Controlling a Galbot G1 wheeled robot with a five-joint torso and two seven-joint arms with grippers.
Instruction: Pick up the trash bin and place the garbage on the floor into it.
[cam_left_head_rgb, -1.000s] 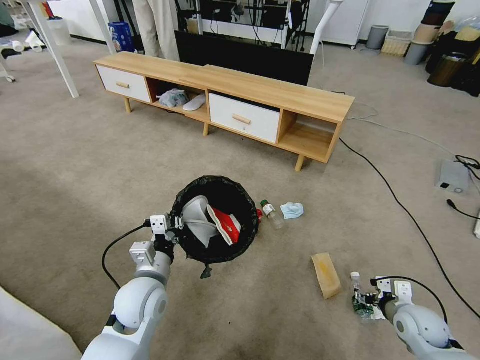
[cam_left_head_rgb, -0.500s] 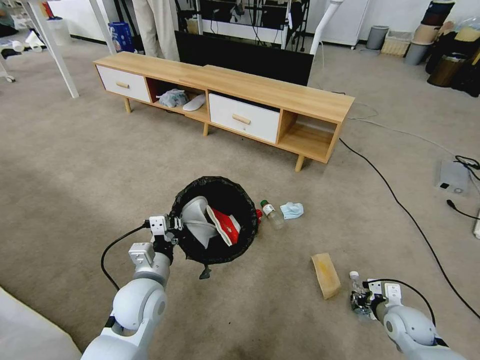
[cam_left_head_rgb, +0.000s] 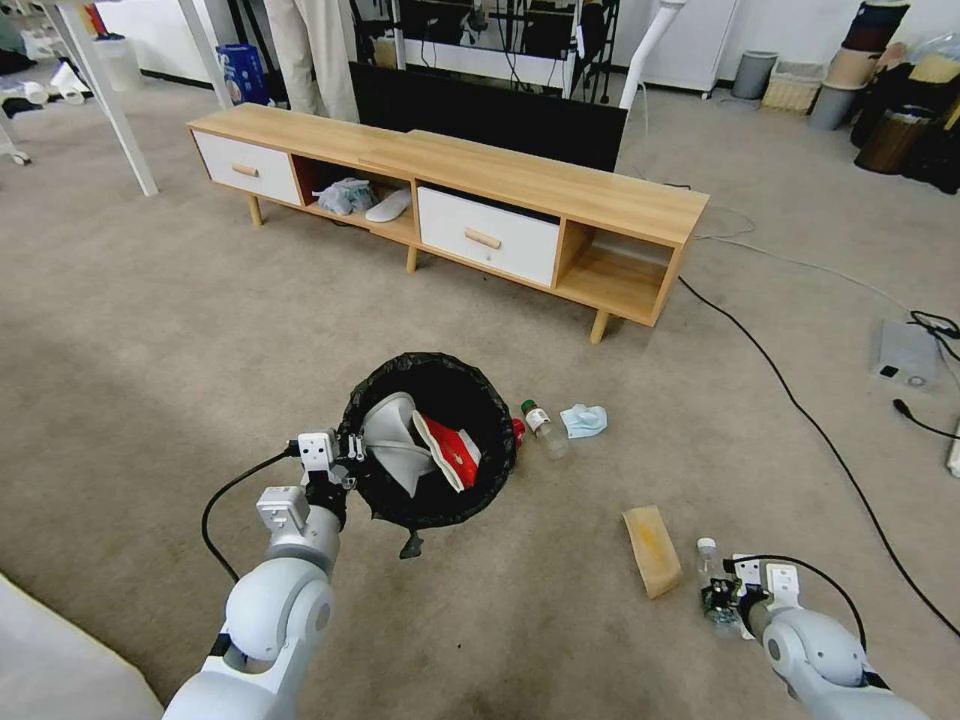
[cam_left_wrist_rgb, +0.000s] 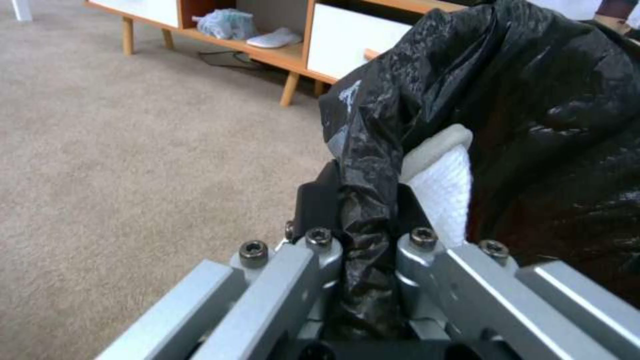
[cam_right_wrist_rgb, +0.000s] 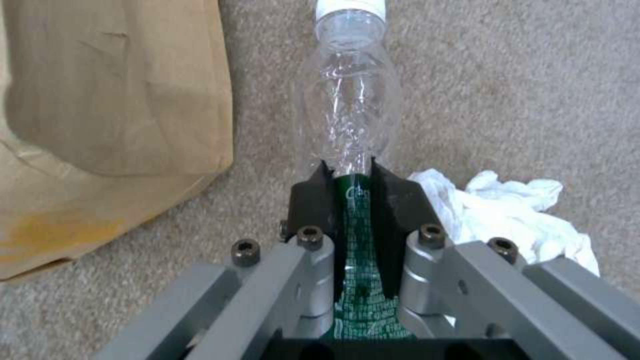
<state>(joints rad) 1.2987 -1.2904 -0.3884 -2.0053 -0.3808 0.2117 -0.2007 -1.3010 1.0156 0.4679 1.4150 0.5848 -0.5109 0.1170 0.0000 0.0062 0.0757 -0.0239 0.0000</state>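
Note:
The trash bin (cam_left_head_rgb: 432, 385), lined with a black bag, hangs just above the floor (cam_left_head_rgb: 150, 350). My left gripper (cam_left_head_rgb: 352, 447) is shut on its left rim (cam_left_wrist_rgb: 363, 220). Inside lie a red-and-white snack bag (cam_left_head_rgb: 452, 452) and a pale grey-white piece (cam_left_head_rgb: 392, 440). At lower right, my right gripper (cam_left_head_rgb: 718, 597) is shut on a clear bottle (cam_right_wrist_rgb: 350, 115), pinching its green label. A white tissue (cam_right_wrist_rgb: 507, 215) and a brown paper bag (cam_left_head_rgb: 652, 548) lie beside it. Garbage past the bin: a red can (cam_left_head_rgb: 518, 430), another bottle (cam_left_head_rgb: 545, 428) and a blue face mask (cam_left_head_rgb: 584, 420).
A long wooden cabinet (cam_left_head_rgb: 450, 170) stands across the room beyond the bin. A black cable (cam_left_head_rgb: 800, 400) runs over the carpet on the right toward a grey box (cam_left_head_rgb: 905, 352). Grey bins and clutter stand at the far right. Open carpet lies to the left.
My right arm has shifted slightly left along the bottle on the floor. The left arm and the bin have stayed where they were.

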